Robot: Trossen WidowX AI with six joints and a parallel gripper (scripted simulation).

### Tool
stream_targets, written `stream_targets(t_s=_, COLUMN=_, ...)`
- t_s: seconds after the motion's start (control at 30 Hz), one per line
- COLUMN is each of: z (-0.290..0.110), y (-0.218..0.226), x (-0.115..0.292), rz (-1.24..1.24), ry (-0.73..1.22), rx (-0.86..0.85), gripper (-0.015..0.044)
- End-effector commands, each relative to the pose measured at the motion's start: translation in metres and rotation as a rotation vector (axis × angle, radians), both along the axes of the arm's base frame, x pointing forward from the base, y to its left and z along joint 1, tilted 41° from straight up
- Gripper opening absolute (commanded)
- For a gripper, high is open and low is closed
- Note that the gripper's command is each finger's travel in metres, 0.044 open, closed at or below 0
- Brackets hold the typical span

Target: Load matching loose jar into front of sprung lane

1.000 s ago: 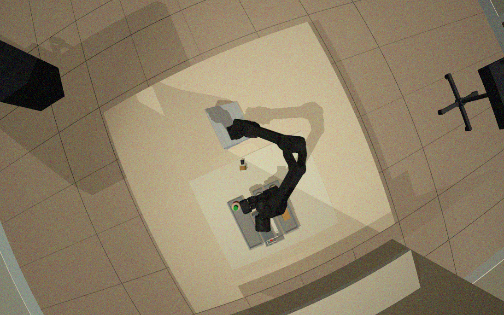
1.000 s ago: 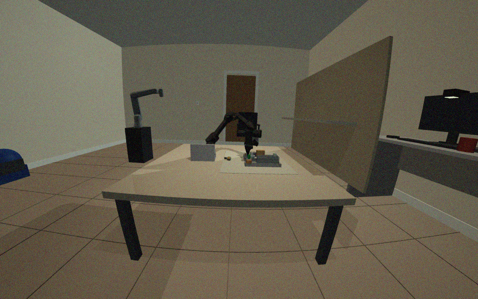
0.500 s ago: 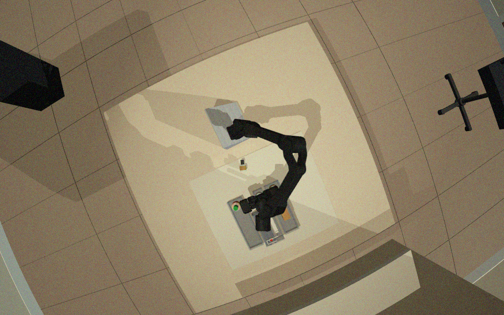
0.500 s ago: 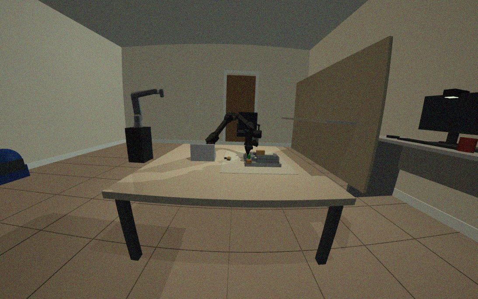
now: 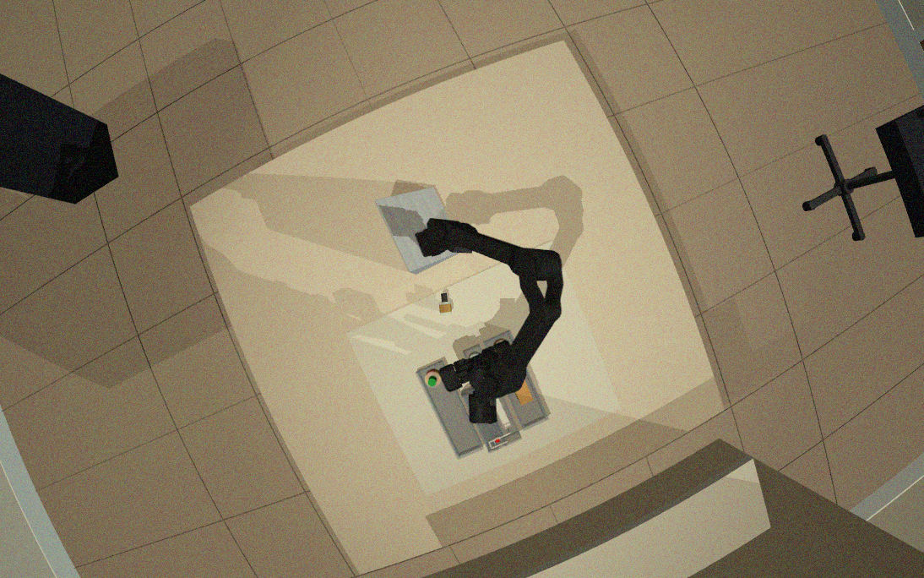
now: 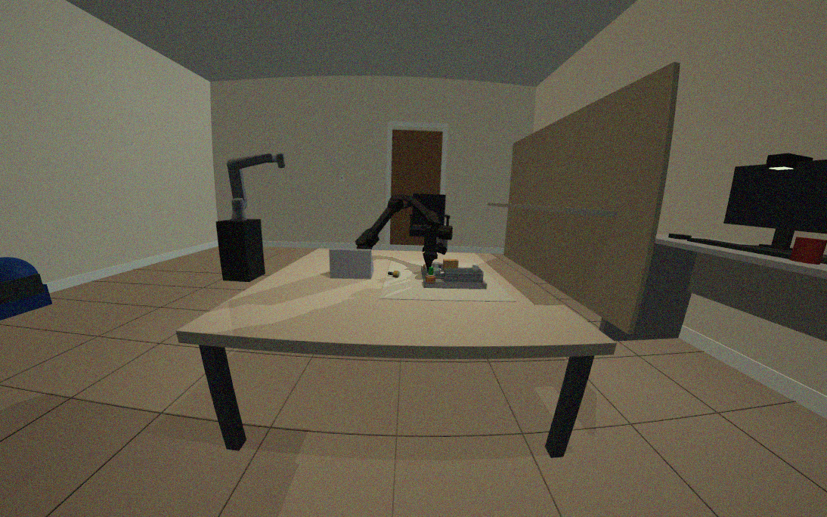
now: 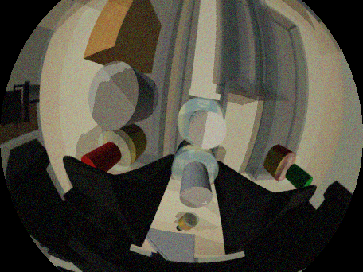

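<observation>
From the top view, the gripper [image 5: 451, 373] hangs over the front end of the grey lane rack [image 5: 454, 426], the arm [image 5: 538, 292] arching back to its base. The wrist hides the middle lane, so how deep the carried jar sits cannot be told here. A green-lidded jar [image 5: 431, 380] stands at the front of the neighbouring lane, and a small dark-capped jar [image 5: 444, 302] lies loose on the table [image 5: 307, 381], well apart from the rack.

In the exterior view, the gripper [image 6: 430, 261] points straight down just above the rack's [image 6: 460, 278] near end; details are too small to judge.

The wrist view tells most. The fingers are clamped on a pale grey-lidded jar [image 7: 196, 182], which sits between them. Directly ahead of it, touching or nearly so, stands the matching jar [image 7: 201, 123] in the middle lane [image 7: 204, 34]. A red-lidded jar [image 7: 103, 155] and a large grey cylinder [image 7: 114, 94] lie to one side, the green-lidded jar [image 7: 294, 172] to the other.

The right jar is picked and brought to the lane mouth. Pushing the row back, seating it behind the front stop and releasing appear left to do.
</observation>
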State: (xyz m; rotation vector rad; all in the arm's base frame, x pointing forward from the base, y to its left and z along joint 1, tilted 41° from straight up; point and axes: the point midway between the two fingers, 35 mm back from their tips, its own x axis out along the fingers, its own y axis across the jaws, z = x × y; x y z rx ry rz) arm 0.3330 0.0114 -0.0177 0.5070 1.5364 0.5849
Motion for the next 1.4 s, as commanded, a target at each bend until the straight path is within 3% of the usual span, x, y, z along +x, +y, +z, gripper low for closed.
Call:
stream_targets(t_s=0.0, z=-0.0003, y=0.004, x=0.0034, rz=0.0, ry=-0.015, rx=0.009, gripper=0.0)
stream_targets(t_s=1.37, z=-0.0045, y=0.0089, x=-0.0001, rz=0.0, ry=-0.015, rx=0.009, gripper=0.0)
